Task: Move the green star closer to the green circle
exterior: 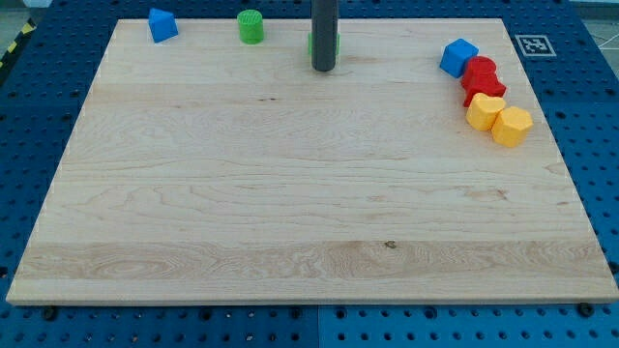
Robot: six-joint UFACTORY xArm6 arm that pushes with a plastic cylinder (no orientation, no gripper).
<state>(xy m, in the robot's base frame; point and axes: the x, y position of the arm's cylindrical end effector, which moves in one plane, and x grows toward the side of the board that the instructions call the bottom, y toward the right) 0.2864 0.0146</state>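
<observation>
Leftmost, a blue block [162,24] sits at the board's [290,193] far edge, with the green circle [251,26] at its three o'clock. Next, the rod's tip [324,70] hides nearly all of the green star [310,44]; its pointing and long axis cannot be told. No jaws exist. At three o'clock cluster a blue cube [459,57], red block [481,79], yellow blocks [499,119].

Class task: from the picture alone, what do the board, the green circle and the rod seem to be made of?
Board: pale wood, matte, with visible grain and a knot. Green circle: probably plastic, uniformly coloured, smooth side. Rod: dark, smooth, perhaps metal or plastic; my tip hides most of the green star.
</observation>
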